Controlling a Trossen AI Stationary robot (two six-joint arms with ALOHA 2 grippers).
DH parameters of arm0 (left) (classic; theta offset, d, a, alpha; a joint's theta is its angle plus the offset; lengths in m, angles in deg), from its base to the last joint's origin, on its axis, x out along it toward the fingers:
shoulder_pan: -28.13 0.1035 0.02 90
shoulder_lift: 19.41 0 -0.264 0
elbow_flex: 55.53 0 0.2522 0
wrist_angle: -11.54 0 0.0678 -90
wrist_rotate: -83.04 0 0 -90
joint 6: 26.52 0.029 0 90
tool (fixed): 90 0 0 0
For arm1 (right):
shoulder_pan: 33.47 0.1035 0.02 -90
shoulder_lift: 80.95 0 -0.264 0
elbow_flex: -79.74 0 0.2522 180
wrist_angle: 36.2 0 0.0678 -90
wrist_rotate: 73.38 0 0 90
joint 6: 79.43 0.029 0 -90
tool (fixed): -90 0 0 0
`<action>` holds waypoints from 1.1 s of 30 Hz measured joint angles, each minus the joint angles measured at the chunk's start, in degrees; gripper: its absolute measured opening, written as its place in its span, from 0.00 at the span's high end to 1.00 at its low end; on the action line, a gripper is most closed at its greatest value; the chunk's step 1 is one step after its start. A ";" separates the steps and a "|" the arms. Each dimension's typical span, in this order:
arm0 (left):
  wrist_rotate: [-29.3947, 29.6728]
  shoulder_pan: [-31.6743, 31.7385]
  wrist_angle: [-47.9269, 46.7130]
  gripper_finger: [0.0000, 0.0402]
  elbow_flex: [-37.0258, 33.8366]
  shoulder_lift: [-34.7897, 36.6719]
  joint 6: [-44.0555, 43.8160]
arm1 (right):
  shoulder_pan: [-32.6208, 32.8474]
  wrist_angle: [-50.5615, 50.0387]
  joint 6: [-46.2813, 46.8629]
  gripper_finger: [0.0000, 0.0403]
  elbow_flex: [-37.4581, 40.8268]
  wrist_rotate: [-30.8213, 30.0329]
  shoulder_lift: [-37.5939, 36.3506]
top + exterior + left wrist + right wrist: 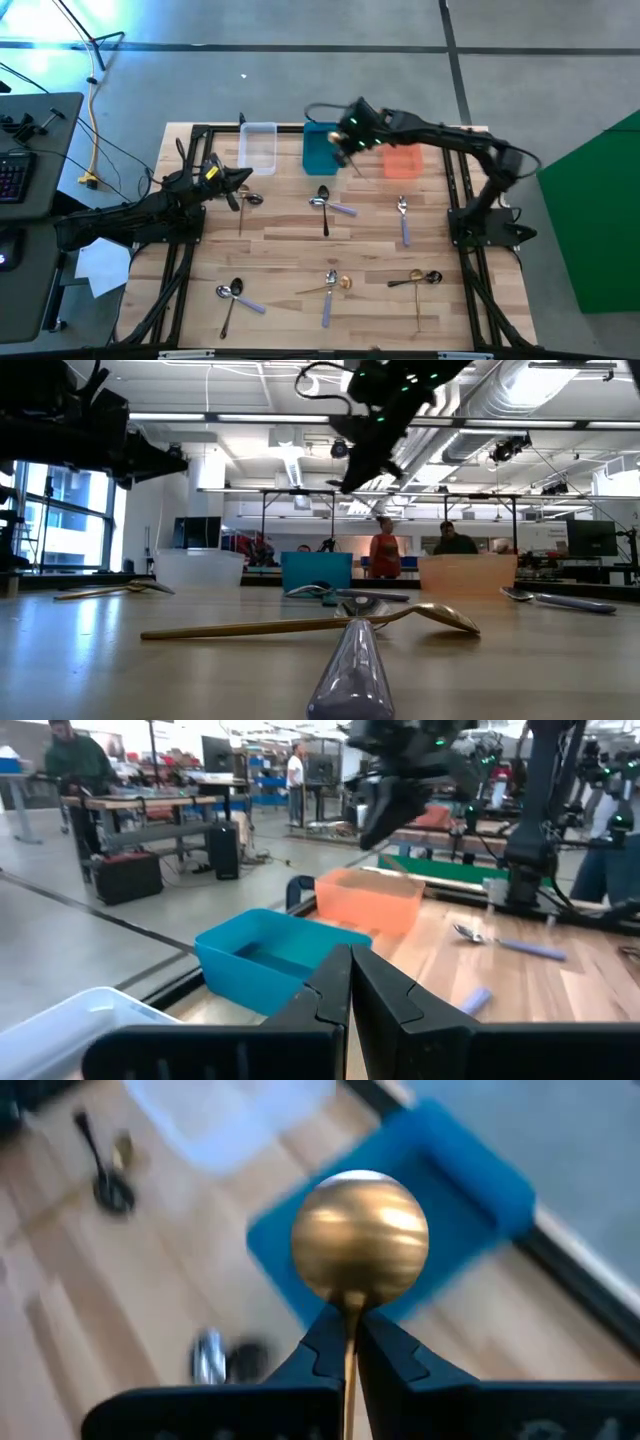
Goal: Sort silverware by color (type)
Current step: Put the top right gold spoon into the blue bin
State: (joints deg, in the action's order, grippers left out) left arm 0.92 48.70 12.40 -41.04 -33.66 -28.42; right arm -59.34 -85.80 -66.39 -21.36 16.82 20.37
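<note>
A: Where's the gold spoon (359, 1237)?

B: Pinched by its neck in the right gripper (349, 1318), above the teal bin (322, 148).

A: Handling?

B: Light, stiff, probably slippery; grip mid-handle. Left gripper (350, 982), clenched empty, waits near the clear bin.

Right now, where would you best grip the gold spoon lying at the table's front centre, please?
Probably its bare handle end, from straight above: the gold spoon lies flat, and a lavender-handled spoon crosses it beside the bowl.
</note>
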 joint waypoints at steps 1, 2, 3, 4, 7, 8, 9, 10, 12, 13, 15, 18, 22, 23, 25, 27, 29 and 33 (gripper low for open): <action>0.19 0.00 0.29 0.99 0.00 0.01 0.04 | -0.53 -0.19 0.00 1.00 -3.18 0.42 2.74; 0.28 0.00 0.69 0.99 0.00 0.01 0.12 | -0.97 -0.23 0.01 1.00 -6.34 0.73 5.49; 0.41 0.00 0.94 0.99 0.00 0.01 0.29 | -1.34 -0.49 0.00 1.00 -9.42 0.91 8.12; 0.41 0.00 1.10 0.99 0.00 -0.02 0.53 | -1.66 -1.60 -0.02 1.00 -12.68 1.28 10.83; 0.43 0.00 1.76 0.99 0.00 0.00 0.64 | -2.34 -5.59 -0.02 1.00 -21.57 2.40 17.72; 0.44 0.00 1.93 0.99 0.00 0.01 0.64 | -2.56 -6.87 -0.01 1.00 -23.92 2.41 19.75; 0.42 0.00 1.89 0.99 0.00 0.01 0.64 | -2.70 -7.70 0.14 1.00 -26.03 2.38 21.64; 0.43 0.00 1.79 0.99 0.00 -0.02 0.62 | -2.80 -8.13 0.47 1.00 -27.83 2.38 23.37; 0.44 0.00 1.76 0.99 0.00 0.01 0.49 | -3.27 -9.00 1.43 1.00 -31.27 2.43 26.62; 0.41 0.00 1.66 0.99 0.00 0.01 0.33 | -3.60 -9.38 1.81 1.00 -32.73 2.43 27.92; 0.43 0.00 1.58 0.99 0.00 0.00 -0.21 | -4.25 -10.49 2.85 1.00 -35.32 2.34 30.19; 0.42 0.00 1.58 0.99 0.00 0.01 -0.40 | -5.09 -12.84 4.87 1.00 -37.65 2.23 32.89; 0.44 0.00 1.63 0.99 0.00 0.01 -0.40 | -5.79 -14.20 6.86 1.00 -38.06 2.65 34.64; 0.44 0.02 1.63 0.99 0.00 0.01 -0.40 | -6.01 -14.71 7.36 1.00 -38.08 2.65 34.92; 0.44 0.00 1.63 0.99 0.00 -0.01 -0.41 | -6.10 -15.42 7.56 1.00 -38.08 2.65 35.53; 0.44 0.00 1.63 0.99 0.00 0.01 -0.41 | -6.14 -15.79 7.51 1.00 -38.08 2.65 35.77; 0.44 0.01 1.63 0.99 0.00 0.01 -0.42 | -6.14 -15.37 7.28 1.00 -38.10 2.65 35.71; 0.44 0.00 1.63 0.99 0.00 0.01 -0.44 | -6.18 -15.54 6.47 1.00 -38.13 2.65 35.71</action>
State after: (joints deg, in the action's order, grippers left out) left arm 1.35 48.71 14.03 -41.04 -33.65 -28.86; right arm -65.53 -101.34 -59.91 -59.49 19.47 56.08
